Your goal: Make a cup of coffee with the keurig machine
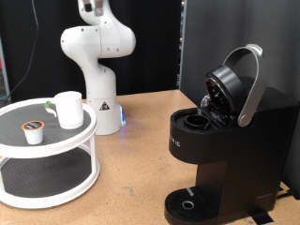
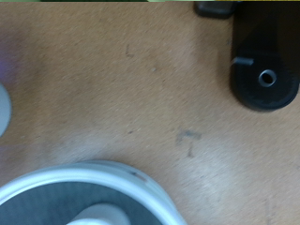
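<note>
The keurig machine (image 1: 234, 141) stands at the exterior view's right, black and boxy, with its grey-handled lid (image 1: 239, 80) raised and the pod chamber open. Its round drip tray base (image 1: 192, 202) holds nothing; that base (image 2: 265, 80) also shows from above in the wrist view. The cup (image 1: 68, 109), a plain white mug, stands on the top tier of a white round stand (image 1: 66, 141) at the exterior view's left. A small white pod with a dark top (image 1: 34, 130) sits beside it. The arm rises out of the exterior view's top, and the gripper's fingers just show at that top edge, but not in the wrist view.
The white robot base (image 1: 98, 89) stands behind the stand on the wooden table (image 1: 141, 159). The stand has a lower dark tier (image 1: 42, 178). In the wrist view the stand's rim (image 2: 84, 178) shows from above, with bare wood between it and the machine.
</note>
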{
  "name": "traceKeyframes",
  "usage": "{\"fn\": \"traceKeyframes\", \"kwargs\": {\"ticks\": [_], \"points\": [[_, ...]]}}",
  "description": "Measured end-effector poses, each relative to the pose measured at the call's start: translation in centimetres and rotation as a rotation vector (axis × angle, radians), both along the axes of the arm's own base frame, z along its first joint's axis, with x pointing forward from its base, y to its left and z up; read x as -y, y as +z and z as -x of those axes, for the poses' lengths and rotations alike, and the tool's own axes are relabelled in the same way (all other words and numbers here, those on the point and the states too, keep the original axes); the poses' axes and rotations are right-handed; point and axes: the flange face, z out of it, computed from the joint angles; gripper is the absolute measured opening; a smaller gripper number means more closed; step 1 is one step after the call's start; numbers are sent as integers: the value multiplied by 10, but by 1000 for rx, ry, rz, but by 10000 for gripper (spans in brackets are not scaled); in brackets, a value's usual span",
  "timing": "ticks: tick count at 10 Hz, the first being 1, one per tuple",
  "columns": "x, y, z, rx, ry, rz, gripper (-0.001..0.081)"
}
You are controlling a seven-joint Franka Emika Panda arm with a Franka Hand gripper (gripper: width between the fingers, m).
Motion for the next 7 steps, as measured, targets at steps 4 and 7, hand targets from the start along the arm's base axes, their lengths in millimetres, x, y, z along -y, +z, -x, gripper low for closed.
{"fn": "traceKeyframes", "kwargs": {"ticks": [4,7], "points": [[18,-6,-1,40,62,3,805],[55,-21,2,94,84,28,805]]}}
